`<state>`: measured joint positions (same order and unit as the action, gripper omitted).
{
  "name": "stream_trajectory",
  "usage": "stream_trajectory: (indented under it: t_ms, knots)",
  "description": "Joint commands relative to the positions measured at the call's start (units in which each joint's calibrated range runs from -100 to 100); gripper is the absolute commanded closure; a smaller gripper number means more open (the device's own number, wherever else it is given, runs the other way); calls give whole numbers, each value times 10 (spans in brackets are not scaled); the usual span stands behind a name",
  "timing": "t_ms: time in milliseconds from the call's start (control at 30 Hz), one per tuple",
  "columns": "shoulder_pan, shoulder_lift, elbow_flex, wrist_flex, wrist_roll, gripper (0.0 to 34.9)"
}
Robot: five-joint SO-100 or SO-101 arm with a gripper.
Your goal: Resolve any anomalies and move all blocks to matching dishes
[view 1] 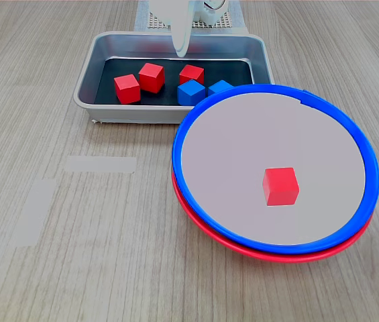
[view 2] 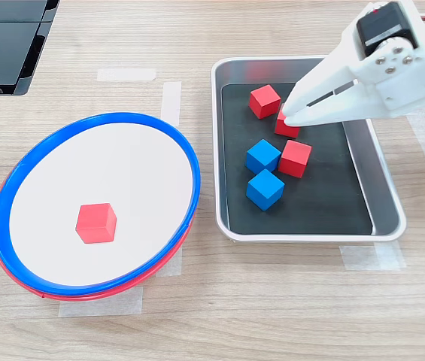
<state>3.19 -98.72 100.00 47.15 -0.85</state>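
Nearest the camera in the first exterior view, the blue-rimmed dish (view 1: 276, 176) is seen stacked on the red-rimmed dish (view 1: 256, 249), of which only a crescent of rim shows beneath; this stacking is judged to be the anomaly to be resolved. One red block (view 1: 280, 186) is seen lying in the blue-rimmed dish, a colour mismatch. Beyond the dishes, touching or just behind the blue rim, the grey metal tray (view 1: 85, 90) is found, and in it five blocks are held on the black liner: three red (view 2: 265, 101) (view 2: 295, 158) (view 2: 285, 126) and two blue (view 2: 262, 156) (view 2: 265, 189). Farthest back, the gripper (view 2: 287, 116) is seen over the tray, with its white tapered fingers pointed down and toward the dishes, the tip held up clear of the blocks, touching none. The fingers appear pressed together with no gap visible, and nothing is seen held between them. From the gripper, the stacked dishes lie toward the second exterior view's left, well apart across the tray wall. The arm is reached in from the second exterior view's upper right, wrist angled downward.
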Motion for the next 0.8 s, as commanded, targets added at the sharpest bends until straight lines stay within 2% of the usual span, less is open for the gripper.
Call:
stream_trajectory:
  t_ms: [0, 333, 400, 433, 467, 533, 567, 633, 667, 767]
  knots:
    - [1, -3, 0, 3, 1, 346]
    - [-4, -3, 0, 3, 5, 346]
    - [-30, -3, 0, 2, 21, 346]
    - [-63, -3, 0, 2, 42, 346]
    - [-66, -3, 0, 2, 44, 341]
    - [-69, -3, 0, 2, 45, 299]
    - [-78, -3, 0, 3, 50, 293]
    - [-89, -3, 0, 4, 59, 299]
    - [-115, -2, 0, 10, 79, 346]
    - [-120, 4, -12, 39, 77, 346]
